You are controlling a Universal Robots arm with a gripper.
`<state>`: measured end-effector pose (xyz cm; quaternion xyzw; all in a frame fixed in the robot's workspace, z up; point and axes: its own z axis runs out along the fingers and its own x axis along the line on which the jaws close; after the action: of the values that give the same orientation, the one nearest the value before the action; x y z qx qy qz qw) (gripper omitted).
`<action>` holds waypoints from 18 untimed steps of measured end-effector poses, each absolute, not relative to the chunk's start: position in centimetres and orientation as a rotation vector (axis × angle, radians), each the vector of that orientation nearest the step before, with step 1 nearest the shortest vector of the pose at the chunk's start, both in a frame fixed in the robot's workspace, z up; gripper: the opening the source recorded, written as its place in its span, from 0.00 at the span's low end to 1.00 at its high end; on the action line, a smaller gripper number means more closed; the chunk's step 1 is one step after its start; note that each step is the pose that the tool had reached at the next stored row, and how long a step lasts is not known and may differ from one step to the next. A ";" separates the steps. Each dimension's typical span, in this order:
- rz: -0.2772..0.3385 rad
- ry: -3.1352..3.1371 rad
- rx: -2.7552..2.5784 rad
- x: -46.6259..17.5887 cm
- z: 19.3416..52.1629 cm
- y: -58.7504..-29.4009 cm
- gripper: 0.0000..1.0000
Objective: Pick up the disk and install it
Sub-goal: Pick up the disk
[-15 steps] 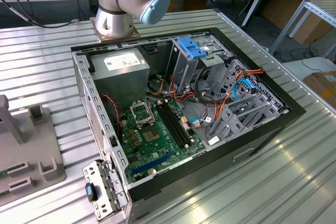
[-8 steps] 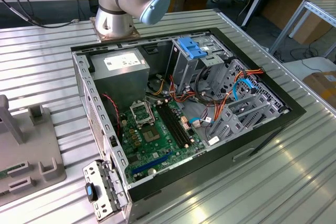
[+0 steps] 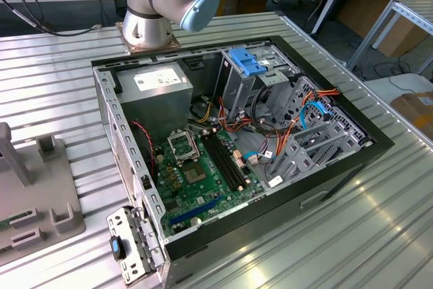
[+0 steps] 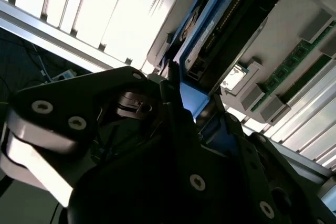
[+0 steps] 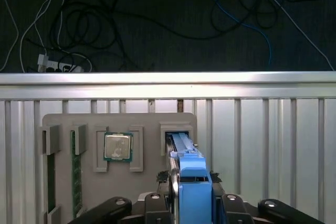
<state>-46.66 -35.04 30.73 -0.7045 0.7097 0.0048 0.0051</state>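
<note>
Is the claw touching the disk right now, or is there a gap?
Touching. In the first wrist view the claw sits flush against both sides of the disk, on its blue frame, with no gap showing.

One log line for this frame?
stage: pick | pincer: shut on disk | disk: upright in grey tray slot, beside CPU | install: not done

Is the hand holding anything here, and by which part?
The hand holds the flat dark grey metal disk in a bright blue plastic carrier, clamped across the carrier's end nearest the wrist.
</note>
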 end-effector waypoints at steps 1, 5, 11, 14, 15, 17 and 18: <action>0.015 2.222 -2.206 -46.7 30.7 -35.0 0.37; 0.015 2.222 -2.206 -46.7 30.7 -35.0 0.37; 0.015 2.222 -2.206 -46.7 30.9 -34.9 0.37; 0.015 2.222 -2.206 -46.7 31.4 -34.9 0.37; 0.015 2.222 -2.206 -46.7 31.6 -34.9 0.37; 0.015 2.222 -2.206 -46.7 32.0 -34.9 0.37; 0.015 2.222 -2.206 -46.7 32.0 -34.9 0.37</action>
<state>-46.66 -34.95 31.96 -0.7045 0.7097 0.0047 0.0052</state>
